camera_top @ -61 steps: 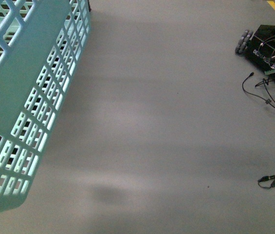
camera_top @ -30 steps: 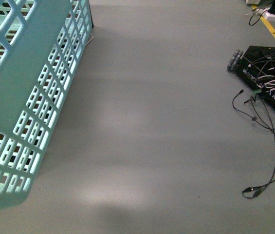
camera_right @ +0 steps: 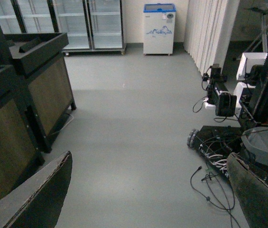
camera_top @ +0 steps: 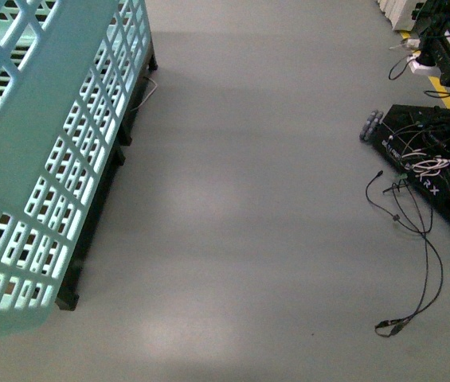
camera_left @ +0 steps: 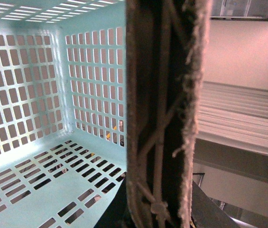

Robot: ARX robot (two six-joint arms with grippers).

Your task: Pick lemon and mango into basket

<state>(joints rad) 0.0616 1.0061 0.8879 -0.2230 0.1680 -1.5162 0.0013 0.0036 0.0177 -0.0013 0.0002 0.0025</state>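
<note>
Fingers (camera_right: pixel 39 194) of the right gripper (camera_right: pixel 149 156) are seen spread wide apart above the grey floor (camera_right: pixel 124 123); nothing is held or touched. The basket (camera_top: pixel 49 159) is recorded tilted at the left of the front view, close to the camera. Its slotted interior fills the left part of the left wrist view, crossed by a brown ribbed strip (camera_left: pixel 162 109). The left gripper is clamped on the basket.

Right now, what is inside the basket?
The floor and the two walls of the basket that show are bare, with no lemon or mango in sight. A brown strip close to the camera covers the rest of the inside.
</note>
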